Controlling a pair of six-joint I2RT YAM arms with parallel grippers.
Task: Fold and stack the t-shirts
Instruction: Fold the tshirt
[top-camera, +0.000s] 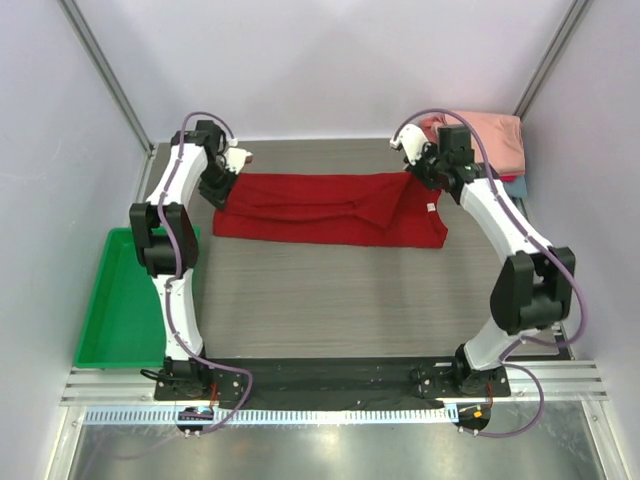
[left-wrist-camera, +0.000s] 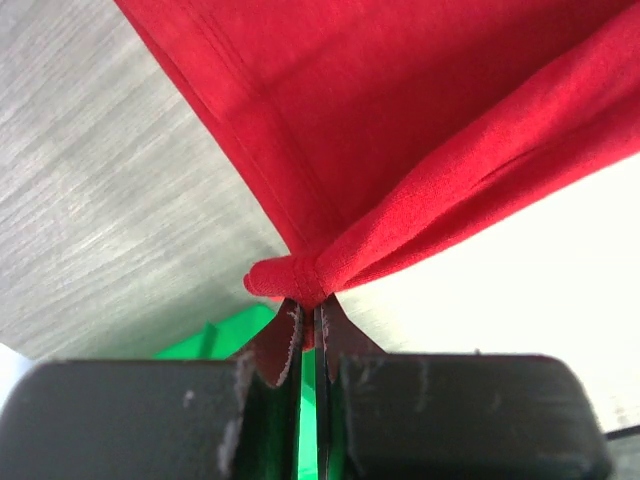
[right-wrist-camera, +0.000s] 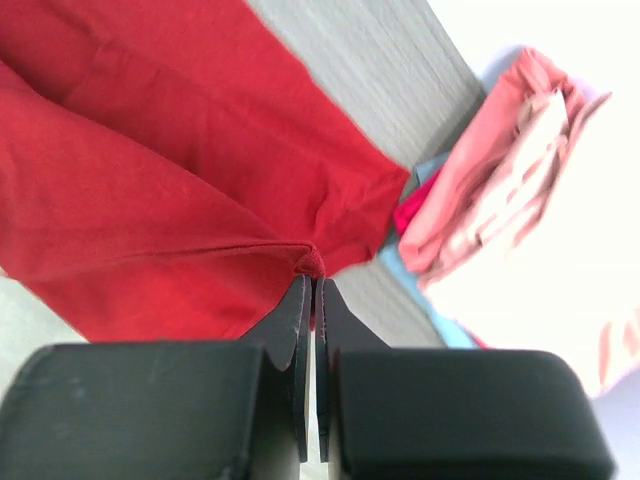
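Two arms reach across the worktop (top-camera: 330, 310), and each one pinches an end of the same deep red t-shirt (top-camera: 330, 210). The shirt lies as a long, loosely folded band across the far half of the surface, toward 12 o'clock from the middle in the overhead view. The left pincer (top-camera: 218, 192) is at the band's 9 o'clock end. Its wrist view shows the jaws closed on a small bunched corner of the red cloth, with a hemmed edge running away from the grip and the fabric lifting slightly off the grey wood-grain surface. The right pincer (top-camera: 425, 175) is at the 3 o'clock end, closed on a fold of the same shirt. There the cloth rises in a crease toward the fingertips. A small white neck label (top-camera: 432, 208) shows on the shirt just below that grip, at about 5 o'clock from it. Between the two grips the band sags flat on the worktop, with creases running along its length. A stack of folded t-shirts (top-camera: 490, 140) sits in the far corner at 1 o'clock, close behind the right arm. It has a salmon-pink shirt on top, and teal (top-camera: 512, 186) and a sliver of red show at the edges beneath. A green tray (top-camera: 125, 300) lies at 8 o'clock beside the left arm, close to the red shirt's left end.
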